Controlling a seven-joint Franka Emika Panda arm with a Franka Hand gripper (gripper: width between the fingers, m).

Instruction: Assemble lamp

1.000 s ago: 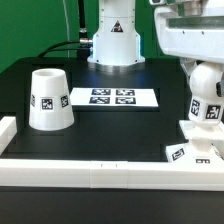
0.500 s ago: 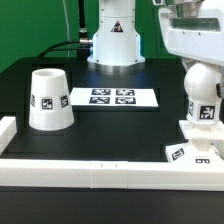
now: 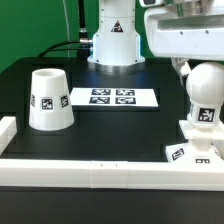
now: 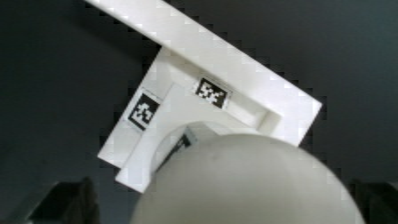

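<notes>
The white rounded bulb (image 3: 205, 98) stands upright on the low blocky base (image 3: 194, 148) at the exterior view's right, next to the white border rail. My gripper (image 3: 200, 62) hangs just above the bulb's top. In the wrist view the bulb (image 4: 249, 175) fills the space between the two dark fingers (image 4: 71, 200), with a gap showing beside it. The jaws stand open and hold nothing. The tagged base (image 4: 178, 110) shows below the bulb. The cone-shaped shade (image 3: 48, 98) stands alone at the exterior view's left.
The marker board (image 3: 110, 97) lies at the middle back. White border rails (image 3: 90, 170) run along the front and the left side. The arm's base (image 3: 113, 40) stands behind the marker board.
The gripper's body has turned in place above the bulb. The bulb has turned on its base; the base and shade have not moved.
</notes>
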